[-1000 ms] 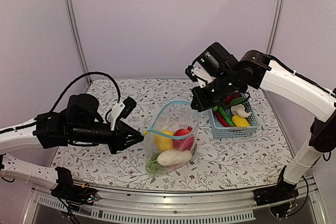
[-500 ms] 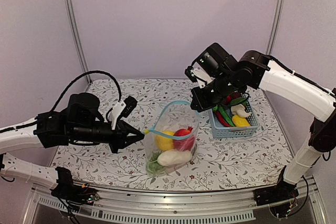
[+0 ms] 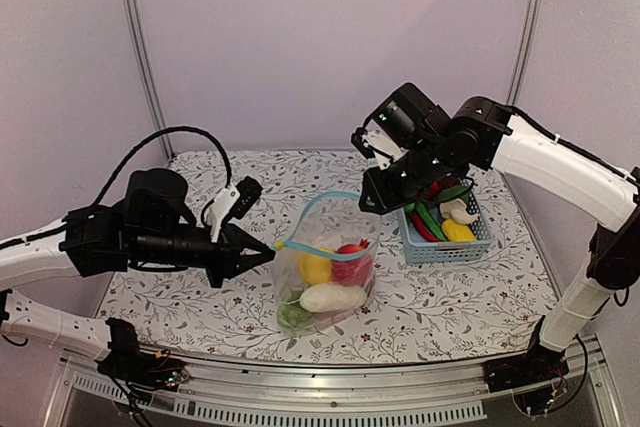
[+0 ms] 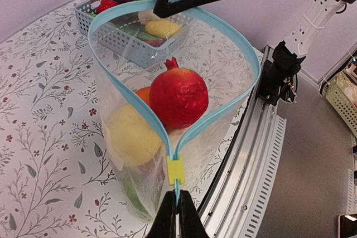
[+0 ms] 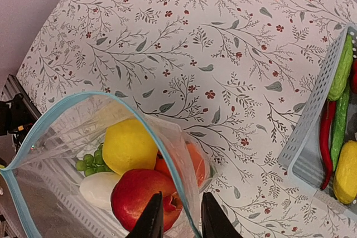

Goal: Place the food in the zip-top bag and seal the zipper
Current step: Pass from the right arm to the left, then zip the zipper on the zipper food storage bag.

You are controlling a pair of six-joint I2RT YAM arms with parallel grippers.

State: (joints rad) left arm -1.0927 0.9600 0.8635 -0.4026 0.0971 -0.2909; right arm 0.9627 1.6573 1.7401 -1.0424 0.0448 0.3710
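Observation:
The clear zip-top bag (image 3: pixel 325 282) stands mid-table with its mouth wide. Inside lies the food: a yellow lemon (image 5: pixel 128 146), a red fruit (image 4: pixel 178 98), an orange (image 5: pixel 195 163), a white radish (image 5: pixel 99 190) and green grapes (image 5: pixel 92 160). The light blue zipper (image 4: pixel 139 110) rings the mouth, and its yellow slider (image 4: pixel 175 170) sits at the near-left end. My left gripper (image 4: pixel 177 215) is shut on the zipper's tail just behind the slider. My right gripper (image 5: pixel 181 215) is open, with the bag's far rim running between its fingers.
A light blue mesh basket (image 3: pixel 445 247) stands right of the bag under the right arm, holding a red chilli, green pods and yellow pieces. The metal rail of the table's front edge (image 4: pixel 262 154) lies close to the bag's near side.
The left jaws closed fully on the zipper's tail and lifted it slightly. The right jaws, shut on the far rim before, have parted.

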